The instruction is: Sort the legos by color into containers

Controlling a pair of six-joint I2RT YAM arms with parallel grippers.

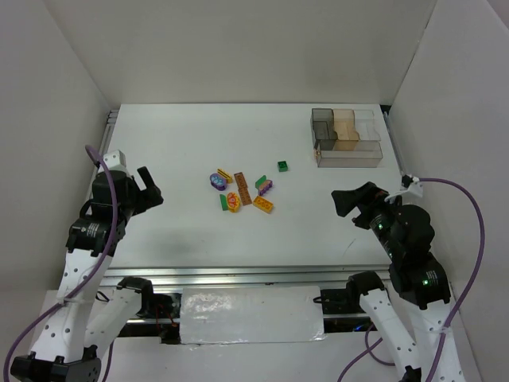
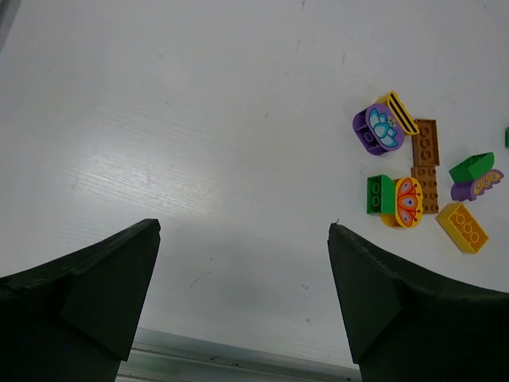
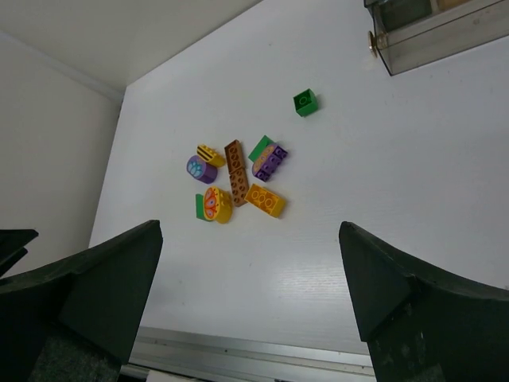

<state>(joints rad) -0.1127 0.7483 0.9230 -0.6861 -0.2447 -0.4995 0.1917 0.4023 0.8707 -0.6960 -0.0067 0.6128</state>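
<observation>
Both spread wide and empty, left claw (image 2: 242,227) and right claw (image 3: 250,227) held back at opposite sides of the table (image 1: 183,135) for clear sight of the bricks (image 1: 242,191) clustered at its middle, well apart from the tray (image 1: 350,161) at the far right corner, none sorted yet.

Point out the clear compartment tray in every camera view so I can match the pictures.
Top external: the tray sits in the upper right, well right of the lego cluster.
Left wrist: not in this picture.
Right wrist: only part of the tray shows, cut off by the top right corner.
Shared landmark: the plain yellow-orange brick at the edge of the cluster appears in all three views.
</observation>
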